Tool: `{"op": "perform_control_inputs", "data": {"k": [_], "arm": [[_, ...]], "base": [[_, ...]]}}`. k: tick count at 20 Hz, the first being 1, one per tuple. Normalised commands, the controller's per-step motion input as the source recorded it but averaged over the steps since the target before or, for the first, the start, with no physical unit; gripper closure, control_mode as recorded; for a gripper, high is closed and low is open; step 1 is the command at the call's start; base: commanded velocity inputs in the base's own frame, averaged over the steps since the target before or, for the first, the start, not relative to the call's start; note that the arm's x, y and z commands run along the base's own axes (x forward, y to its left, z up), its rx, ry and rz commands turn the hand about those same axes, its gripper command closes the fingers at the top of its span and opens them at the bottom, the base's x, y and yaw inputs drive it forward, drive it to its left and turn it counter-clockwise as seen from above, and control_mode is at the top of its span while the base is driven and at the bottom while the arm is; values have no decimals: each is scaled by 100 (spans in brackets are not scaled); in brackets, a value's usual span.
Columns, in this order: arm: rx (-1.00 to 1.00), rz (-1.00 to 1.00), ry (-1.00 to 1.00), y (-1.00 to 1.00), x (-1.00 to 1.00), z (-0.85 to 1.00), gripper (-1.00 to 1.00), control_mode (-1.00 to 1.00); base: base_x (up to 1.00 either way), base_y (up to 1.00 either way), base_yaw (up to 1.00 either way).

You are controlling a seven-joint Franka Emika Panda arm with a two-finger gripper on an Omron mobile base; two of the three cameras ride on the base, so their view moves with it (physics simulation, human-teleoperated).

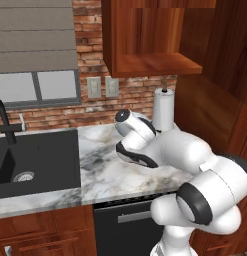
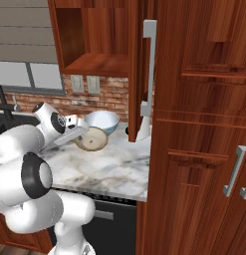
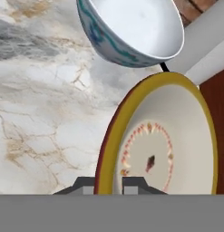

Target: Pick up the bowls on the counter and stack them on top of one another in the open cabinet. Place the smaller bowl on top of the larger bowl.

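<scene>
Currently I am seeing both bowls out on the counter (image 2: 109,169), with the open cabinet (image 2: 97,63) shelf bare, so no stacking is happening yet. My gripper (image 3: 109,183) is pinching the rim of the shallow tan bowl (image 3: 170,145), tilting it beside the deep white-and-blue bowl (image 3: 136,31).

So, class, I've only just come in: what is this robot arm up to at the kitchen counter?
The arm's gripper straddles the rim of the shallow tan bowl, one finger on each side, with the bowl tilted up off the marble counter. Whether the fingers press the rim, I cannot tell. The deeper white and blue bowl sits just behind it on the counter. The open cabinet shelf above holds no bowl, so no stacking yet.
</scene>
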Motion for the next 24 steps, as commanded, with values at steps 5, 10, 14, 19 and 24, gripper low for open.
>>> {"op": "perform_control_inputs", "data": {"k": [5,10,14,19,24], "arm": [[-1,10,-13,0,-10,34,100,-100],[0,11,-15,0,-11,31,100,-100],[0,14,-10,0,0,18,100,-100],[0,15,-8,0,1,8,100,-100],[0,15,-8,0,3,11,100,-100]], "base": [[0,0,0],[0,0,0],[0,0,0],[0,0,0],[0,0,0]]}}
